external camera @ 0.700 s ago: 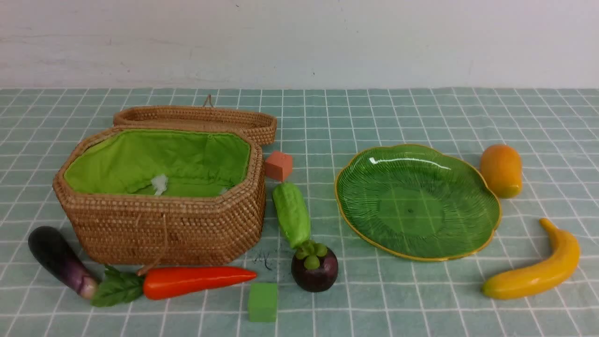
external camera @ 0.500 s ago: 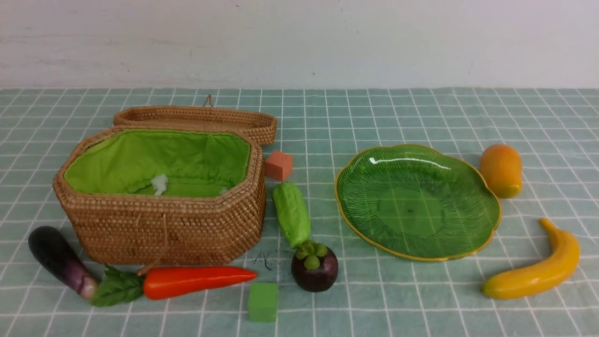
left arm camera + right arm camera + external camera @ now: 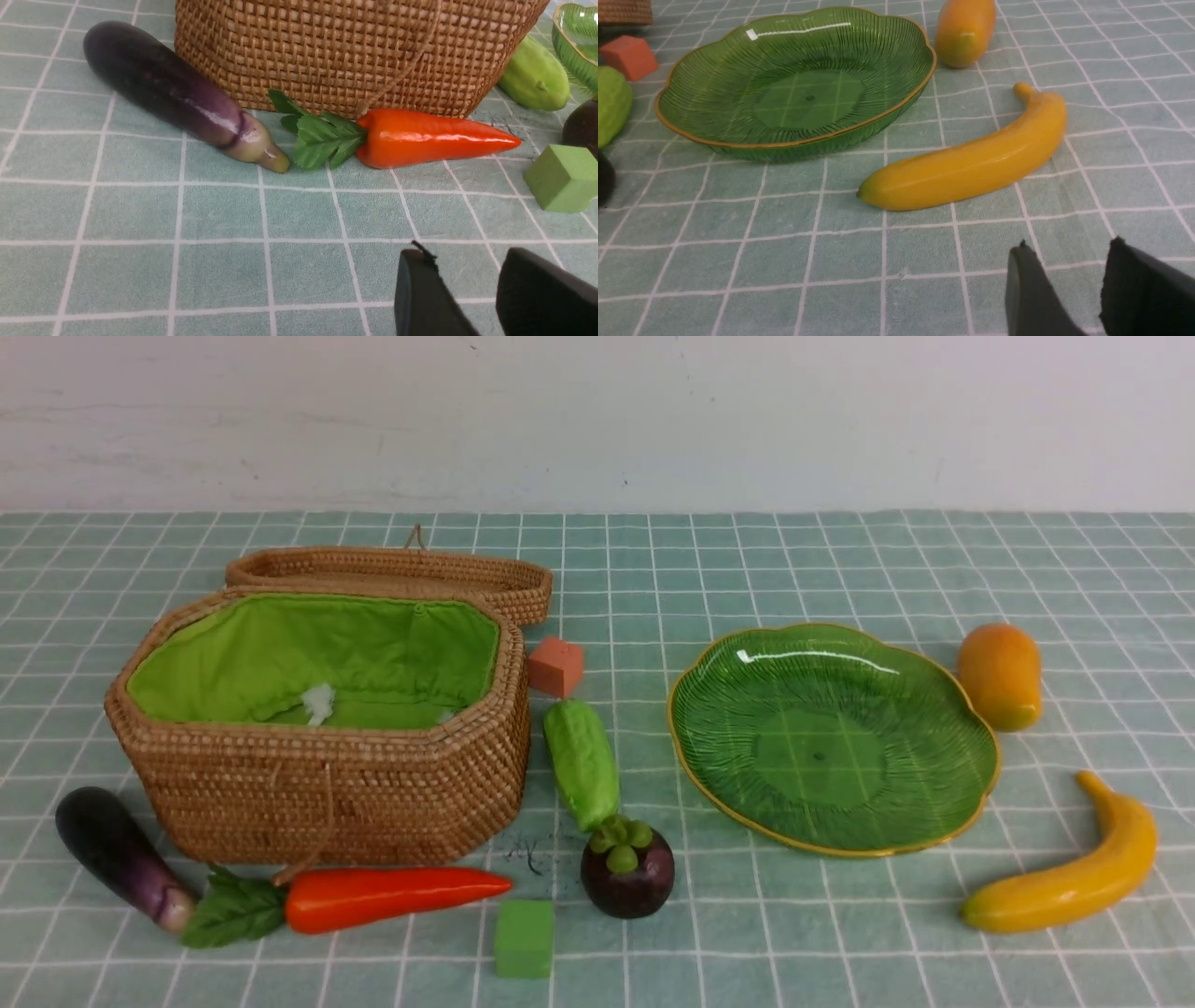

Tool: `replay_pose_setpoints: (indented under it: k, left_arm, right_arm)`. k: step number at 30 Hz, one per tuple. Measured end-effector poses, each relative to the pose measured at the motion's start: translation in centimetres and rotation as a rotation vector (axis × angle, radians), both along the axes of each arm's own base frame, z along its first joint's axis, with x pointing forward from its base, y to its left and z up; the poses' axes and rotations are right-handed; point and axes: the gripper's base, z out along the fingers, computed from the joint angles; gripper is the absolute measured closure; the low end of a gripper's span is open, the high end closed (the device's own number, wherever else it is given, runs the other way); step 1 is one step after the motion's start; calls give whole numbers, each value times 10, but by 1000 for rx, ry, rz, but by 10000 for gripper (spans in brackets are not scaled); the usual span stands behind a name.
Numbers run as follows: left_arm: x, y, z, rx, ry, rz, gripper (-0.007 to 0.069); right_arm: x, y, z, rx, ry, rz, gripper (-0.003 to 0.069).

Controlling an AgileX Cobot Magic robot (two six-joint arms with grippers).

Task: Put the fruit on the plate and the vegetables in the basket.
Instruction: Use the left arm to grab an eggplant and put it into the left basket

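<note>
The basket (image 3: 327,793) is showing only its lining (image 3: 308,653), the plate (image 3: 831,747) is lying bare, and left pincer (image 3: 467,261) and right pincer (image 3: 1069,252) are hanging parted over open bench (image 3: 140,280).

Front view high, facing wall (image 3: 597,420); wrist views low, near cloth (image 3: 140,210) (both catch plate (image 3: 738,93), gourd (image 3: 532,77)).
</note>
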Motion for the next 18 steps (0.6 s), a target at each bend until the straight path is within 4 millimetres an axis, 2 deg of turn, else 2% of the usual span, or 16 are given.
replay_pose_setpoints:
  k: [2, 4, 8, 9, 10, 13, 15, 18]
  left_arm:
    - [0, 0, 1, -13, -13, 2, 386]
    - [2, -2, 7, -102, -61, 11, 386]
    - [3, -5, 16, -422, -96, 44, 386]
    - [3, -5, 16, -422, -96, 44, 386]
    - [3, -4, 21, -563, -121, 67, 386]
    - [5, 1, 30, -743, -190, 122, 386]
    - [5, 4, 33, -789, -225, 149, 402]
    - [4, 2, 36, -778, -215, 128, 466]
  right_arm:
    - [0, 0, 0, 0, 0, 0, 417]
    - [0, 0, 0, 0, 0, 0, 417]
    - [0, 0, 0, 0, 0, 0, 417]
    - [0, 0, 0, 0, 0, 0, 417]
    - [0, 0, 0, 0, 0, 0, 417]
    - [0, 0, 0, 0, 0, 0, 417]
    - [0, 0, 0, 0, 0, 0, 417]
    - [0, 0, 0, 0, 0, 0, 417]
